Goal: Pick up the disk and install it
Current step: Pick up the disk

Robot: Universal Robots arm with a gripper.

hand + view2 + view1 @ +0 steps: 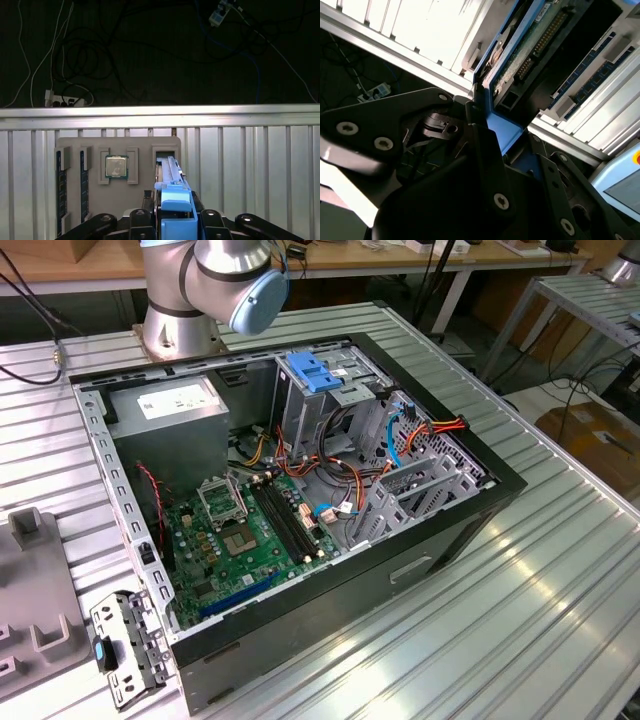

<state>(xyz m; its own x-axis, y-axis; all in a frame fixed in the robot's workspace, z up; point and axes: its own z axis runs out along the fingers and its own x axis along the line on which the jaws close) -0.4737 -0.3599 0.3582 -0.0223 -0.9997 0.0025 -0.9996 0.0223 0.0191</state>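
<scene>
Ribbed aluminium table (pixel 250 165) carries the work; past its far edge the floor is dark, with loose leads (pixel 70 65).

Items found, in order:
- Directly ahead of the gripper (pixel 175 207) sits a grey tray (pixel 142 150).
- Memory modules (pixel 60 185) lie farthest out to one side of the tool.
- A processor chip (pixel 116 166) sits closer in, just beside the tool's line.
- The slot (pixel 165 150) lies in line with the tool, and the disk (pixel 172 172) stands there on edge.

Tool state: the gripper is closed narrow on the disk. In the second wrist view one finger (pixel 482 145) lies flat against the blue carrier rail (pixel 505 132). The drive's circuit-board face is exposed beyond it. Whether the disk's lower edge has cleared the slot cannot be determined.

Risks, as judged:
- The hold is on a thin plastic rail, and the drive's weight hangs beyond the fingers, so it could pivot or slip.
- If the drive tilts while part of it is seated, it could bind on the slot walls and drag the tray.
- A dropped drive would land near the chip.
- The computer case (pixel 500 485) stands well apart from the tool. A bare blue bracket (pixel 310 372) and wiring (pixel 400 435) crowd its drive cage and could foul an entering drive.
</scene>
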